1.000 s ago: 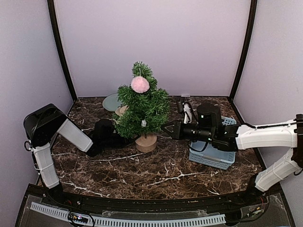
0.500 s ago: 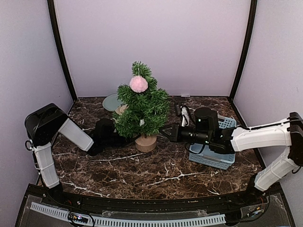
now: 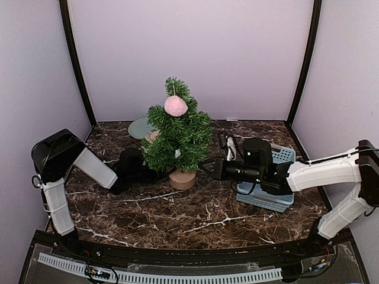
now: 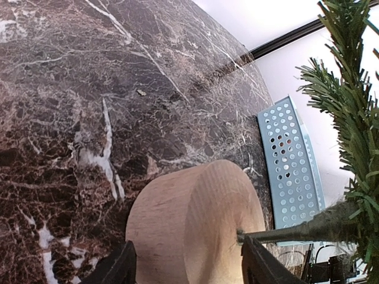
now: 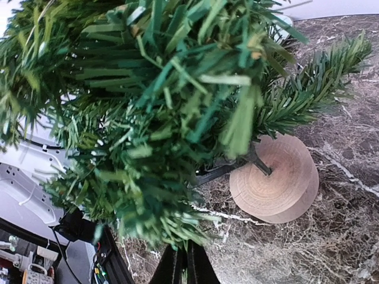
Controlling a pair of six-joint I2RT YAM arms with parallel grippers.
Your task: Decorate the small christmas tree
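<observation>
The small christmas tree stands mid-table on its round wooden stump. A pink pompom hangs near its top and a small white ornament low in the branches. My left gripper reaches in from the left. In the left wrist view its jaws stand on either side of the stump, touching it. My right gripper sits at the tree's lower right branches. Its fingers are pressed together under the needles. I cannot tell if anything is between them. The stump also shows in the right wrist view.
A light blue perforated basket lies right of the tree under my right arm, and also shows in the left wrist view. A grey-blue plate lies behind the tree at the back left. The enclosure walls stand close behind.
My right gripper has moved down a little under the tree's lower right branches. The left gripper has stayed at the stump. The tree top swayed slightly.
</observation>
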